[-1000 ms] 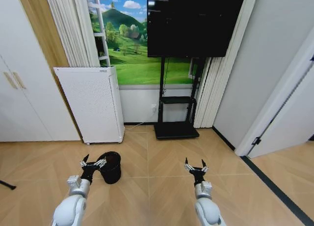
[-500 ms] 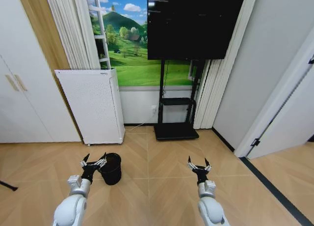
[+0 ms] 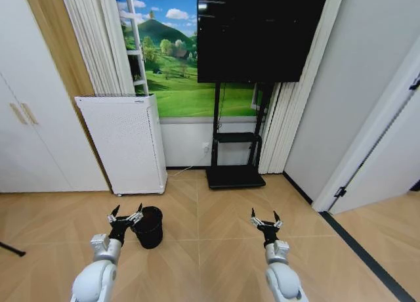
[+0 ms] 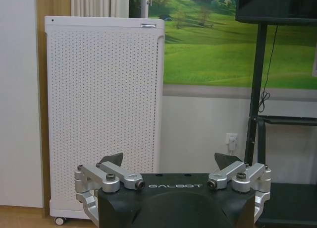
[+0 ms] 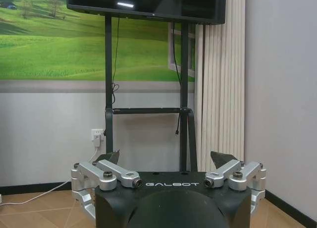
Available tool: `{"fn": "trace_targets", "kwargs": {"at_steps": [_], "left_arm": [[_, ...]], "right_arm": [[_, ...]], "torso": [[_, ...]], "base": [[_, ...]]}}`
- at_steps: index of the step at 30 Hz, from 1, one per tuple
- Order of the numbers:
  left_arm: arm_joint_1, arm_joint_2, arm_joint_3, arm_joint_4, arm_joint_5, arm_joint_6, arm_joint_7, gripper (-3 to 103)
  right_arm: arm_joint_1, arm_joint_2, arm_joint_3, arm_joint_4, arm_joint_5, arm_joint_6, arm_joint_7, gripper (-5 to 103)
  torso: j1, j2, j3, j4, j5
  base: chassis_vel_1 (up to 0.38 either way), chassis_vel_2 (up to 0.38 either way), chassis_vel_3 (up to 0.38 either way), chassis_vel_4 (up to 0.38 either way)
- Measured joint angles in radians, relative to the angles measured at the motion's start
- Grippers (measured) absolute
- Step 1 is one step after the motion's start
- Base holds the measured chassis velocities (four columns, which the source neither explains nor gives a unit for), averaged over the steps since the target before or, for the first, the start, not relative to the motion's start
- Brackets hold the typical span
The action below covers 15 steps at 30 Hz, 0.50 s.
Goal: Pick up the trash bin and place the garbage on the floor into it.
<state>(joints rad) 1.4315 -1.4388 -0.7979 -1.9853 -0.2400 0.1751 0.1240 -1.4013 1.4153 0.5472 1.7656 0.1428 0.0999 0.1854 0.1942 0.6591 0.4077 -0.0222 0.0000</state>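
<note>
**Kid:** Where is the trash bin?

**Robot:** The trash bin (image 3: 149,226) is standing up on the floor (image 3: 210,249). It is small, round and black. It sits in front of the big white box with little holes (image 3: 125,143), a bit toward the TV stand (image 3: 235,174).

**Kid:** Where are your pincers?

**Robot:** My left gripper (image 3: 125,216) hangs low over the floor, just beside the bin on its left. In my head view one of its tips lines up with the bin's rim. I cannot tell if it touches.

**Kid:** Is it holding anything?

**Robot:** No. Its fingers (image 4: 111,159) are spread wide, with nothing between them. From my left wrist I see the white box straight ahead.

**Kid:** And the other one?

**Robot:** My right gripper (image 3: 265,218) hangs over bare floor, well apart from the bin. It is spread wide too and holds nothing. From my right wrist I see the TV stand and the wall.
</note>
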Motion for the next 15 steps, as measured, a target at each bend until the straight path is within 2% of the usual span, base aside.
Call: {"fn": "trace_targets", "kwargs": {"at_steps": [15], "left_arm": [[0.006, 0.004, -0.006, -0.001, -0.007, 0.0, 0.0, 100]], "right_arm": [[-0.002, 0.003, -0.012, 0.004, 0.014, -0.015, 0.014, 100]], "torso": [[0.027, 0.064, 0.038, 0.0, 0.0]], "base": [[0.0, 0.0, 0.0, 0.0]]}}
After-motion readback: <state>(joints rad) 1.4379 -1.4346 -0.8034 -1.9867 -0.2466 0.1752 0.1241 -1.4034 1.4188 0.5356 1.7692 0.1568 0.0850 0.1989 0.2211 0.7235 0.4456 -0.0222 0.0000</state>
